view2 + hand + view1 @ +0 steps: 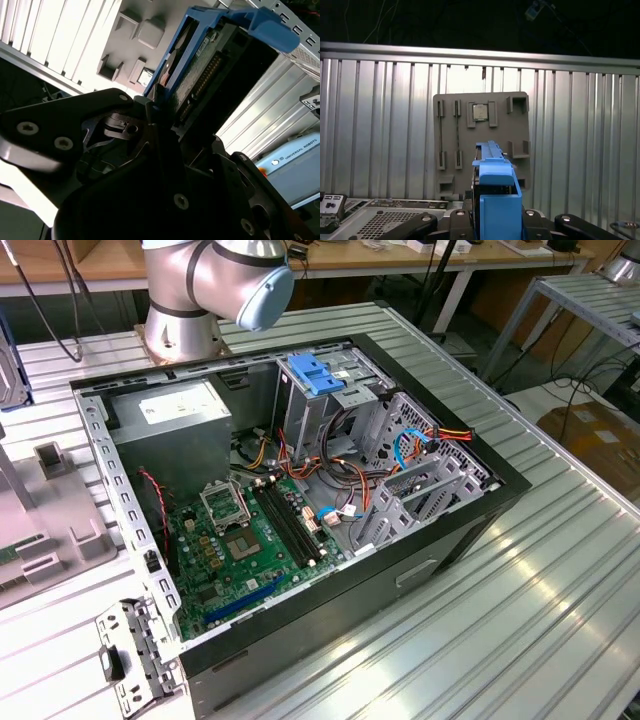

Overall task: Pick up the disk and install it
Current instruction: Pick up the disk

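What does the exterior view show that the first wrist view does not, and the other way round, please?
Exterior view's extras: the motherboard, the power supply, the blue bracket atop the drive cage, and the arm's base. First wrist view's extras: the disk, held in the gripper, and a chip seated in the grey tray. Shared: the ribbed metal table and that grey tray.

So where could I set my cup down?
The ribbed table is bare on the exterior view's right of the computer case. Inside it, cables and the motherboard crowd. A grey tray and metal panel take the exterior view's left. The pincer holds the disk.
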### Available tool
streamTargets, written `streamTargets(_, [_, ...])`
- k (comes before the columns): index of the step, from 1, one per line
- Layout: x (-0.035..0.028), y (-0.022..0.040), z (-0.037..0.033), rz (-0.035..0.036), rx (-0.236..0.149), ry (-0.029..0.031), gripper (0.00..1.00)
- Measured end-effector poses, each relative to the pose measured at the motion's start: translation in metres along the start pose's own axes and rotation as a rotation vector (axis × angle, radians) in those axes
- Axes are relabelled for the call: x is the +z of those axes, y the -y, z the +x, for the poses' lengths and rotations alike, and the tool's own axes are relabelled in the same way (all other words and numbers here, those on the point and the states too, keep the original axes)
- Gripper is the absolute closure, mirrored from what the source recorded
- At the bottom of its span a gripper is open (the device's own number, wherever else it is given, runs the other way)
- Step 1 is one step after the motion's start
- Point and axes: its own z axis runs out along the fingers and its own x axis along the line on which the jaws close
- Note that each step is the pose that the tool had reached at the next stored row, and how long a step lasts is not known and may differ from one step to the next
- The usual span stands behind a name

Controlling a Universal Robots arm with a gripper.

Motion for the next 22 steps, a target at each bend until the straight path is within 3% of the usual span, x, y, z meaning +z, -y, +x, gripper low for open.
streamTargets(22, [-0.0012, 0.0122, 0.0337, -0.0018, 0.000, 0.0001, 0.63])
